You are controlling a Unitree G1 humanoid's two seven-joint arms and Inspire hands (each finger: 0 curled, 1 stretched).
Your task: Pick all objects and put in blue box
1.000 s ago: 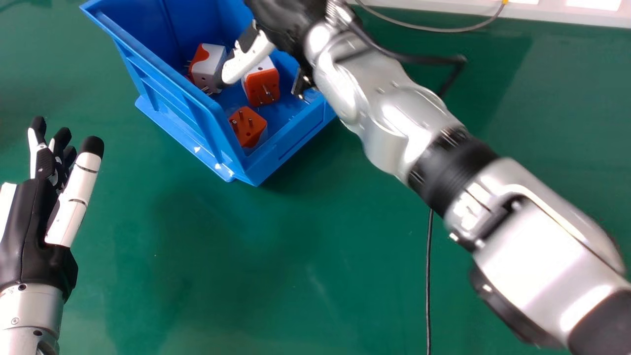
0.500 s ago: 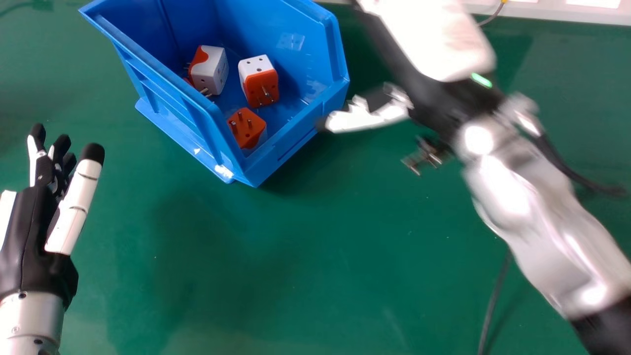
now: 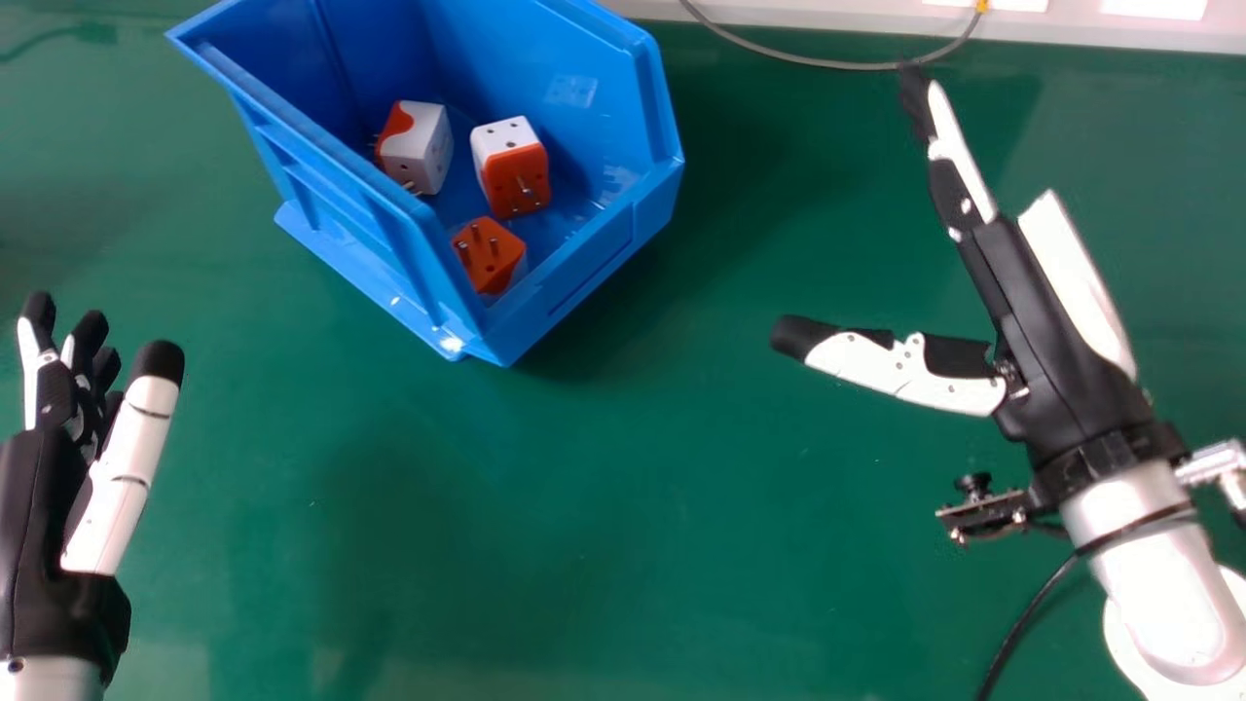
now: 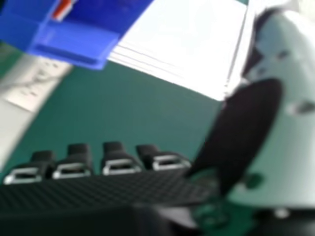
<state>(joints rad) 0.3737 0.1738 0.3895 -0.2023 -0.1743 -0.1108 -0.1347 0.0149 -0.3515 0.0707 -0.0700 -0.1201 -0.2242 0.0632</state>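
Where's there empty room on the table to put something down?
The biggest bare patch of green table is between the left hand and right hand, nearer than the blue box. Another lies between box and right hand. It's crowded inside, among the plug adapters.

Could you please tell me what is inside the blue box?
Three orange-and-white plug adapters lie inside the blue box: two side by side, one nearer the front. The box's left wall hides the floor behind it; anything there cannot be seen.
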